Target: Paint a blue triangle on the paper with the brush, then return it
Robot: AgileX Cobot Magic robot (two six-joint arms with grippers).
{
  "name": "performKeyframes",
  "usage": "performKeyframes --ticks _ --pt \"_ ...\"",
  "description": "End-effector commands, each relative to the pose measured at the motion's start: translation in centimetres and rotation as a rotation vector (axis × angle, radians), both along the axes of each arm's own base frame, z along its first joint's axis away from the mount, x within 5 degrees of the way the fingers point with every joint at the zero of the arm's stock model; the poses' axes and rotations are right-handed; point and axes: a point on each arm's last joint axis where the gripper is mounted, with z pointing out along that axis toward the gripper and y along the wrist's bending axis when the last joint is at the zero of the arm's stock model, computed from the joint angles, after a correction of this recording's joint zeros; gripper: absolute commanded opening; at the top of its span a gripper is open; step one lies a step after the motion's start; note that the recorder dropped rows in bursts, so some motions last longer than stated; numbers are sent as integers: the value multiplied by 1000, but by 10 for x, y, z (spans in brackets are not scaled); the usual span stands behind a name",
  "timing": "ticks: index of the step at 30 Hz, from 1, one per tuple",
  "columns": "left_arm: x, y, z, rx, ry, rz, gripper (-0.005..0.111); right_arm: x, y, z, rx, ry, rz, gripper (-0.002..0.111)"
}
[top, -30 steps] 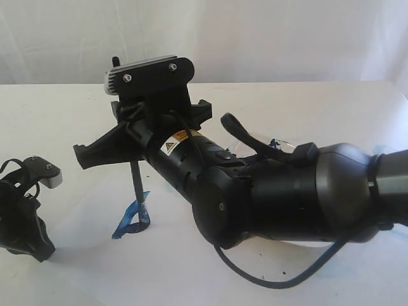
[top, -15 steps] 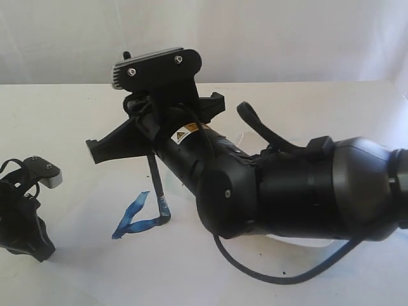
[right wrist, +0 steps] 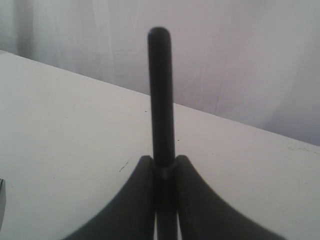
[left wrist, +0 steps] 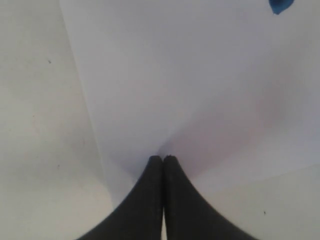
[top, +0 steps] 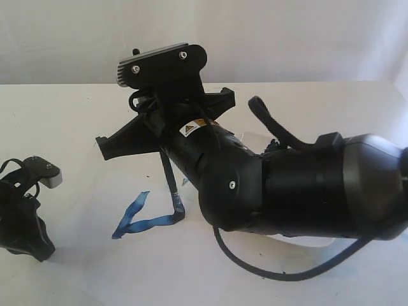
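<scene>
My right gripper [top: 162, 150] is shut on the brush [top: 171, 182], which points steeply down. Its blue-stained tip [top: 179, 213] touches the paper at the right end of a blue line. The blue triangle [top: 137, 223] shows as two streaky dark-blue sides that meet at a lower-left corner. In the right wrist view the black handle [right wrist: 160, 95] stands up between the fingers of the right gripper [right wrist: 163, 162]. My left gripper [top: 25, 217] is at the far left. Its shut fingertips [left wrist: 163, 159] are over a corner of the paper [left wrist: 200, 75]. A blue paint spot [left wrist: 280, 5] shows at the frame's edge.
The bulky right arm [top: 306, 191] stretches in from the right and hides much of the table behind it. A pale dish rim [top: 299, 241] shows under the arm. A black cable [top: 280, 275] loops low over the table. A white curtain [top: 287, 38] closes the back.
The right gripper has moved to the right with the brush, and the lower blue stroke has grown longer that way. The left gripper has stayed where it was.
</scene>
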Motion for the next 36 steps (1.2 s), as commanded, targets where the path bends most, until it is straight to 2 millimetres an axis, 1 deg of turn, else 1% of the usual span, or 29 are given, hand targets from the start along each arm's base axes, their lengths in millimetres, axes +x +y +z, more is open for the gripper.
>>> performKeyframes --ticks 1,10,13,21,28,30,34,36 --pt "-6 -2 -2 -13 40 -8 0 -1 -3 8 12 -20 -4 0" --pt "-6 -2 -2 -13 40 -8 0 -7 -15 38 91 -58 -7 0" --pt "-6 -2 -2 -13 40 -8 0 -9 -18 44 101 -53 7 0" --pt "-6 -2 -2 -13 40 -8 0 -11 -17 45 92 -38 33 0" --pt "-6 -2 -2 -13 40 -8 0 -9 -19 48 117 -63 2 0" --pt "-6 -2 -2 -13 40 -8 0 -9 -20 49 167 -47 -18 0" --pt "-6 -3 -2 -14 46 -10 0 -5 -23 53 371 31 -83 0" --pt "-6 -3 -2 -14 46 -10 0 -2 -24 52 443 39 -118 0"
